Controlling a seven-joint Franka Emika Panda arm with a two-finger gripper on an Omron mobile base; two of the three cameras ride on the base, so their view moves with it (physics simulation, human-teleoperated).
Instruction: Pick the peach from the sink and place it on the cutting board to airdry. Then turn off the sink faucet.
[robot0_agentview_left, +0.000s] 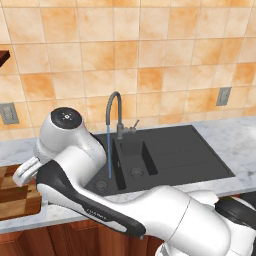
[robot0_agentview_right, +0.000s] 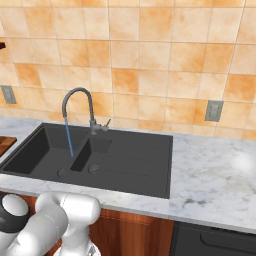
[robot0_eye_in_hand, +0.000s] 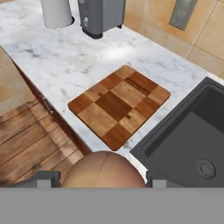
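Observation:
The peach (robot0_eye_in_hand: 103, 170) is orange-pink and round, and it sits between my gripper's (robot0_eye_in_hand: 103, 179) dark fingertips (robot0_eye_in_hand: 48, 178), which are shut on it. Below and ahead lies the checkered wooden cutting board (robot0_eye_in_hand: 118, 105) on the marble counter, left of the black sink (robot0_eye_in_hand: 192, 135). In the left base view my white hand hangs above the cutting board (robot0_agentview_left: 11, 196) at the far left. The dark gooseneck faucet (robot0_agentview_left: 114, 107) stands behind the sink (robot0_agentview_left: 175, 155), and a thin blue stream of water (robot0_agentview_left: 108, 155) runs from its spout. The small lever (robot0_agentview_right: 103, 126) sticks out at the faucet's (robot0_agentview_right: 80, 102) base.
A grey appliance (robot0_eye_in_hand: 101, 16) and a white canister (robot0_eye_in_hand: 56, 12) stand at the back of the counter beyond the board. Wall outlets (robot0_agentview_left: 223, 96) sit on the orange tiles. The counter's front edge drops to a wooden floor (robot0_eye_in_hand: 30, 140). The ribbed drainboard (robot0_agentview_right: 135, 160) lies right of the basins.

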